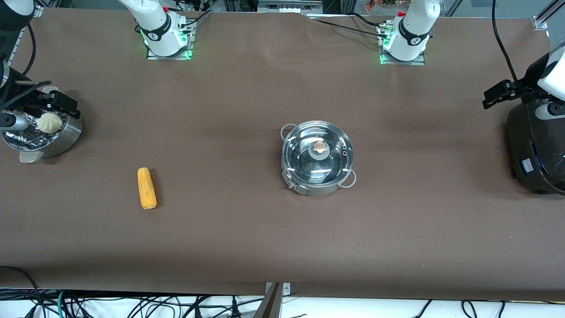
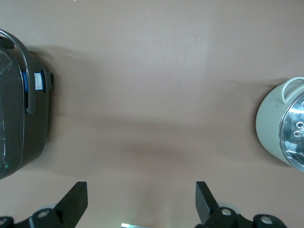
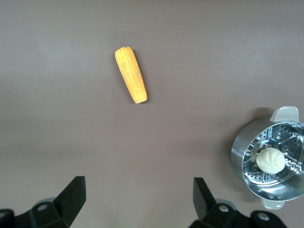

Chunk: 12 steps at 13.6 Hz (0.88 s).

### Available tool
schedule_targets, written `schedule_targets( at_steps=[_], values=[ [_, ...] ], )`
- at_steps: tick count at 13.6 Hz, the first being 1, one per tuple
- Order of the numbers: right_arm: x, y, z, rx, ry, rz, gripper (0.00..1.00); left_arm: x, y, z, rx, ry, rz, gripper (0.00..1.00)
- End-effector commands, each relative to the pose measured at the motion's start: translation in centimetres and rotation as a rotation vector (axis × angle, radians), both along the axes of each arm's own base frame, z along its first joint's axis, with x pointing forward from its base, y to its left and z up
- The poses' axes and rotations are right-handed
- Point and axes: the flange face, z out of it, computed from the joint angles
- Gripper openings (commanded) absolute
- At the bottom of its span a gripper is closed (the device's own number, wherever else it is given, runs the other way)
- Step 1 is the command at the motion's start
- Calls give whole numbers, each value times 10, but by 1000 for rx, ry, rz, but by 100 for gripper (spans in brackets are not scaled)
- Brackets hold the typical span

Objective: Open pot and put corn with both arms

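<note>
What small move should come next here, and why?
Probably the left gripper, open above bare table between the rice cooker and the pot, should go over the lid knob: the glass lid is on, and the corn lies on the table.

Brown-covered table (image 1: 247, 247) filled nearly whole front view. Lidded steel pot (image 1: 317, 157) stood just right of frame centre. Corn (image 1: 146, 187) lay lower left of centre, well apart from pot. Steamer basket (image 1: 42, 137) with white bun (image 1: 48, 122) sat at left edge. Black rice cooker (image 1: 536, 145) sat at right edge.
</note>
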Motion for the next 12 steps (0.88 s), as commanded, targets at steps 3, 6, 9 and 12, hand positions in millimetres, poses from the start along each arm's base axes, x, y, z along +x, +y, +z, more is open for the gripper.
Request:
schedule_targets(
  at_steps=[3, 6, 9, 12],
  values=[
    [3, -3, 6, -4, 5, 11, 100, 3, 1, 6, 17, 6, -20, 100],
    [3, -3, 6, -9, 3, 11, 100, 3, 1, 6, 17, 7, -19, 100],
    [3, -3, 6, -9, 3, 11, 100, 3, 1, 6, 17, 7, -19, 100],
    [3, -3, 6, -9, 3, 10, 100, 3, 4, 7, 7, 4, -14, 100]
  ],
)
